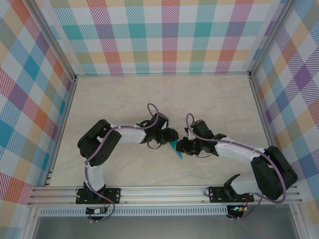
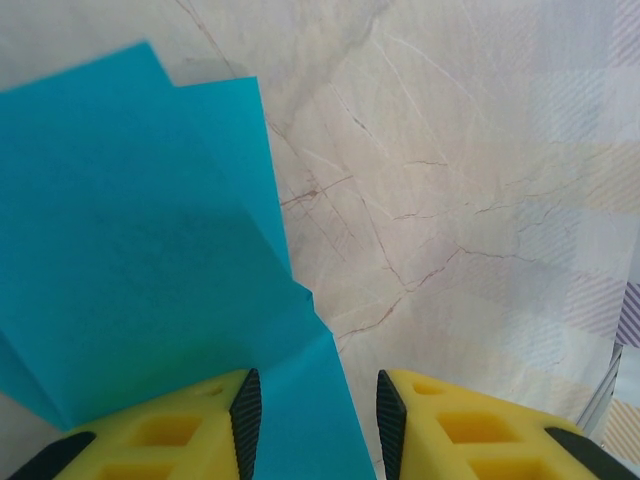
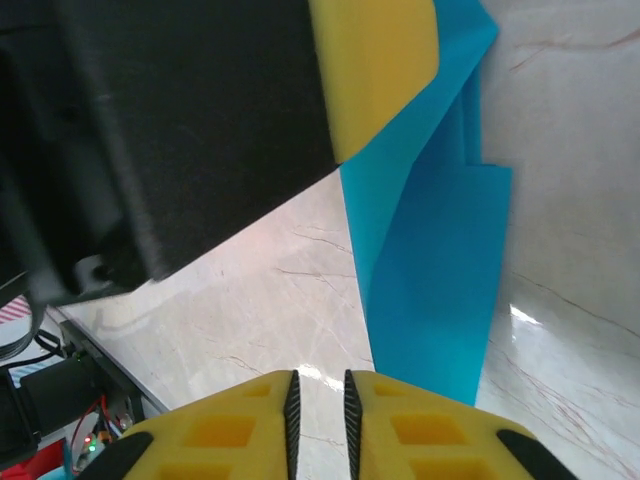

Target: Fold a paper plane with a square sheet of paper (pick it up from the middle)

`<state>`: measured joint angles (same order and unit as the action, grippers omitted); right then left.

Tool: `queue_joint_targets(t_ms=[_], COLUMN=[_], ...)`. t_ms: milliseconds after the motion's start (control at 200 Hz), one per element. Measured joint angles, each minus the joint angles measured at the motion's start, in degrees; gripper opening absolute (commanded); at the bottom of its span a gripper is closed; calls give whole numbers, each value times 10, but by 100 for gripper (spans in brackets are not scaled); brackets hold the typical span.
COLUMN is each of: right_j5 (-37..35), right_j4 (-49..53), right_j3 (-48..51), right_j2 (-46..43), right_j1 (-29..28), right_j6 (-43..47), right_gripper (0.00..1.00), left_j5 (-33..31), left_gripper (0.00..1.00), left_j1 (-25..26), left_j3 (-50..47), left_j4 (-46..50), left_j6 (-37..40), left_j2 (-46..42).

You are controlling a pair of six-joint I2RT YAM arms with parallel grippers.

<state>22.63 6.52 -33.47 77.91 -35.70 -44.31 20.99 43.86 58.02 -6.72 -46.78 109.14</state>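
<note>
The square sheet of paper (image 1: pixel 175 148), teal-blue and folded into overlapping layers, lies on the marble table between the two arms. In the left wrist view the paper (image 2: pixel 140 250) spreads to the left, and a strip of it runs in between the fingers. My left gripper (image 2: pixel 317 412) stands open over that strip, its left pad (image 2: pixel 246 412) at the paper. From above, the left gripper (image 1: pixel 171 136) sits just above the sheet. My right gripper (image 3: pixel 319 400) has only a narrow gap, with bare table inside it, and the paper (image 3: pixel 440 280) lies beside its right finger. The right gripper (image 1: pixel 184 145) faces the left one closely.
The left gripper's yellow finger (image 3: pixel 375 70) and black body (image 3: pixel 170 120) loom close over the right wrist camera. An aluminium rail (image 1: pixel 164 194) runs along the near table edge. Plaid walls (image 1: pixel 164 35) enclose the table on three sides.
</note>
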Motion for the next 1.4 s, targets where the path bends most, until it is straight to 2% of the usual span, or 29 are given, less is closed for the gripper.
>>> queue_joint_targets(t_ms=[230,390,615,780,1155,1400], right_j5=[17,17,21,27,-31,-21], right_j4=[-21,-22,-15,-26,-21,-55], right_j3=[-24,-33,-35,-38,-36,-15], right_j2=[78,78,32,68,120,123], right_j1=[0,0,-6,-17,-18,-13], right_j6=[-10,-11,-11,-11,-11,-14], right_gripper=[17,17,16,14,13,12], left_j5=[0,0,0,0,2,4], left_gripper=[38,38,38,38,38,37], left_j1=[0,0,0,0,0,-1], left_j3=[1,3,3,7,8,8], left_j4=[2,6,8,12,19,21], left_j6=[1,2,2,2,2,6], left_j2=[0,0,0,0,0,0])
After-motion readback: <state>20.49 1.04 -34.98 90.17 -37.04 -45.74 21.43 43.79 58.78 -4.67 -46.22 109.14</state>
